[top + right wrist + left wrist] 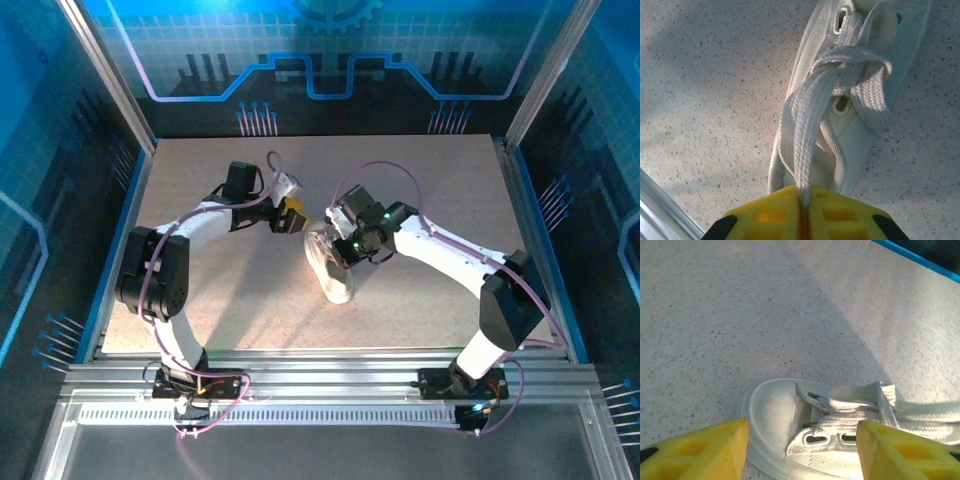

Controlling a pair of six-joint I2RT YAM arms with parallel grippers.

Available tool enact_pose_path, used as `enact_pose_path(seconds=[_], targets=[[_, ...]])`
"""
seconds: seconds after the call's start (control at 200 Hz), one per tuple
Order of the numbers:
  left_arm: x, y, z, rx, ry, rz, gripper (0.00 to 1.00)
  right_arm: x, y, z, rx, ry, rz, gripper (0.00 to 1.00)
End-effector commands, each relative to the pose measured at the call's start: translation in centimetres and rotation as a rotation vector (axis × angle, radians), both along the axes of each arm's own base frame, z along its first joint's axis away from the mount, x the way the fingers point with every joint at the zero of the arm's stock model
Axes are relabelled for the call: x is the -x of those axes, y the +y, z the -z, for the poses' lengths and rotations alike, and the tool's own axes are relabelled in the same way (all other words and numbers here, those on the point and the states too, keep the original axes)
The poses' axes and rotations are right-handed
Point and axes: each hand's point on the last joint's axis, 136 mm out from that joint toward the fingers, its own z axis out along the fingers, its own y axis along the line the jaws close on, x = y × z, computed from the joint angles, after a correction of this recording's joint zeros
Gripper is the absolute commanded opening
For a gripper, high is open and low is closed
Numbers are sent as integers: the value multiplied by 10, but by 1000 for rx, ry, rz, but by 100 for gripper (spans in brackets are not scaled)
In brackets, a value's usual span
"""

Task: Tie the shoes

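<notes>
Right gripper (802,202): closed tight, its yellow pads (770,215) pressed together on a lace (807,115) that is pinched between them.
Lace: drawn straight from the pads up to a crossing over the eyelets, where the strands are wrapped over one another. A second strand is seen just beside it, running down along the upper.
Left gripper (802,440): spread wide, with one yellow pad set at each side of the front of the shoe (772,412). Nothing is held, and whether the pads touch the shoe cannot be told.
Shoe: laid sole down on the table (430,190), near its middle. It is set between the two grippers, with the right one over its far end and the left one just beside that end.
Right wrist view: the weave of the lace, the crossing and the clamp are made plain.
Left wrist view: the smooth toe cap, two front eyelets and flat bands of lace leading off to the right are shown, with bare speckled table beyond.
Top view: both arms are seen bent inward toward the shoe. The laces are too small to be traced here, and the state of either gripper cannot be read from it.
</notes>
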Motion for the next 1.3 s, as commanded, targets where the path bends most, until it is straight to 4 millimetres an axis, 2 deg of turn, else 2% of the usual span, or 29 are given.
enact_pose_path(seconds=[0.0,0.27,0.425,0.61,0.821,1.146,1.296], targets=[[18,-5,-6,-3,-121,162,59,10,2,6,-21,53,-113,10],[17,-12,-2,-1,-171,300,60,8,-5,27,-18,71,-183,7],[12,-20,5,-11,-223,369,64,9,-7,33,-24,79,-185,7],[9,-33,15,-43,-205,447,65,9,-10,35,-25,76,-173,6],[19,-47,25,-82,-192,541,61,4,-15,34,-18,69,-151,6],[31,-50,28,-106,-178,587,58,1,-20,34,-12,76,-137,6],[37,-50,40,-163,-164,617,57,0,-21,31,-13,73,-126,5]])
